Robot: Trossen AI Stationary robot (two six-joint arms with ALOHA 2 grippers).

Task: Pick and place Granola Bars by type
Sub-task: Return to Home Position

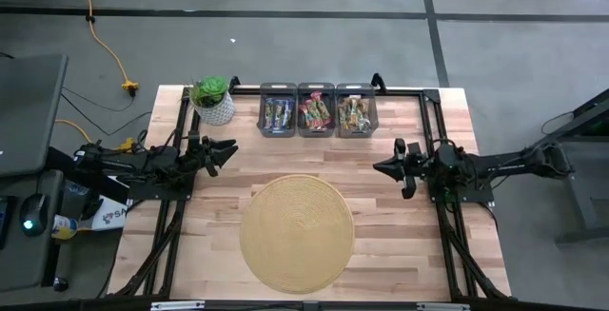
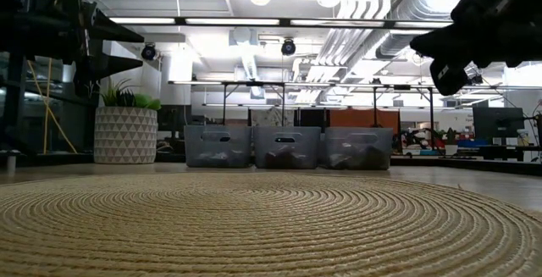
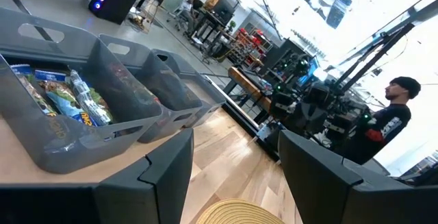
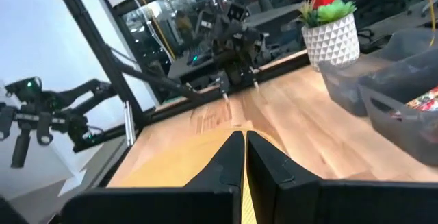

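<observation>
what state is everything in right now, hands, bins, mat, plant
left hand, open, empty, raised off the table
right hand, shut, empty, raised off the table
left bin, upright, holds blue bars
middle bin, upright, holds red bars
right bin, upright, holds green and tan bars
straw mat, lying flat, no bars on it
plant pot, upright
</observation>
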